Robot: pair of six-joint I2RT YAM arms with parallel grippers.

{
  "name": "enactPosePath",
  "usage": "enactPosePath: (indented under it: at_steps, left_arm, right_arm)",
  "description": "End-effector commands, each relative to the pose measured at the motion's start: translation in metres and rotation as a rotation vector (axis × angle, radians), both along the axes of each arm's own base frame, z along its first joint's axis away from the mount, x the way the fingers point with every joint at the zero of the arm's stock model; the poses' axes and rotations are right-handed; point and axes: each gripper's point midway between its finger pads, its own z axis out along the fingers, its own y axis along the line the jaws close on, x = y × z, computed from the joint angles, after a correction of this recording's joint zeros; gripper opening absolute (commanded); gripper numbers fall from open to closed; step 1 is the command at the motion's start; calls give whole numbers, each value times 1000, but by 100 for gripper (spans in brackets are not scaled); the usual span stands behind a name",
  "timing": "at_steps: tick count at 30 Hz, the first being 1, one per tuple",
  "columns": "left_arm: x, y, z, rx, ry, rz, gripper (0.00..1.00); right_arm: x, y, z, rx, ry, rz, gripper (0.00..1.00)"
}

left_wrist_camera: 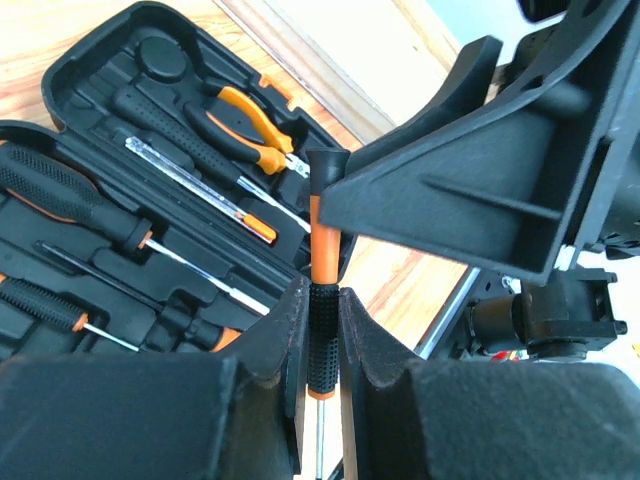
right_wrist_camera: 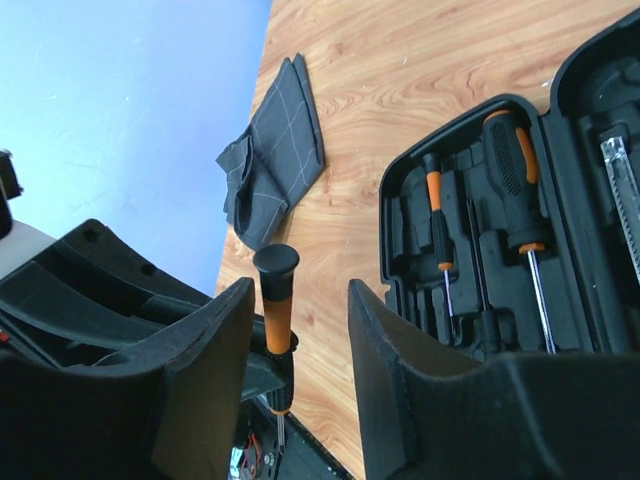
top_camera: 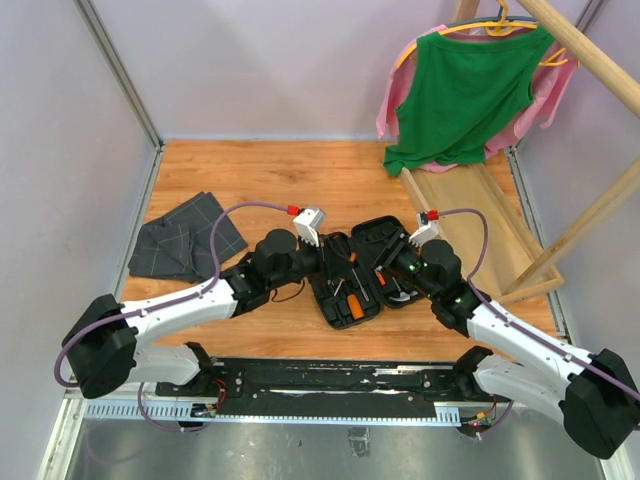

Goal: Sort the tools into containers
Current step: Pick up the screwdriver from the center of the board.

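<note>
Wood-grain tabletop (top_camera: 300, 180) carries the whole scene, with pale walls behind it. Above the open black tool case (top_camera: 372, 232), a small screwdriver (left_wrist_camera: 322, 330) is held off the surface. It stands nearly upright in the left wrist view, cap end up. The left gripper (left_wrist_camera: 320, 312) is clamped tight on its black knurled grip, with the orange neck and black cap above the fingers. The right gripper (right_wrist_camera: 300, 330) flanks that upper end with its fingers (right_wrist_camera: 215, 360) apart, a gap showing on either side of the handle.

Inside the case, orange-handled pliers (left_wrist_camera: 250, 120) lie in a moulded slot. A big black-handled screwdriver (left_wrist_camera: 60, 190) and a thin one with an orange butt (left_wrist_camera: 200, 185) lie in other slots (there are more slim drivers nearby).

Well to the left of the case is a folded grey cloth (top_camera: 185, 240). To its right and further back lies a long wooden tray (top_camera: 470, 200), and a green shirt (top_camera: 465, 90) hangs above it.
</note>
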Motion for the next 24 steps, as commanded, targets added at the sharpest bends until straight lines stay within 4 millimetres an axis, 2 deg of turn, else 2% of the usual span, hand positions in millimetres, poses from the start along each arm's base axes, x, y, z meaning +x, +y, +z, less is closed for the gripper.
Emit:
enactPosePath:
  at_steps: [1, 3, 8, 10, 16, 18, 24]
  left_arm:
    - [1, -14, 27, -56, -59, -37, 0]
    - [0, -16, 27, -53, -61, -47, 1]
    - [-5, -19, 26, -51, -67, -80, 0]
    - [-6, -18, 23, -43, -66, -84, 3]
    - [-12, -18, 17, -40, -52, -113, 32]
    - [-15, -18, 14, -36, -45, -126, 35]
    - [-22, -17, 4, -23, -23, -156, 37]
  right_arm:
    - [3, 9, 17, 53, -20, 38, 41]
    - [4, 11, 17, 53, -20, 43, 34]
    - [5, 11, 18, 53, -24, 36, 7]
    - [5, 9, 20, 50, -36, 33, 2]
    - [7, 0, 20, 8, -61, -3, 1]
    - [7, -3, 22, 2, -70, -16, 1]
    - [7, -12, 27, -17, -95, -46, 1]
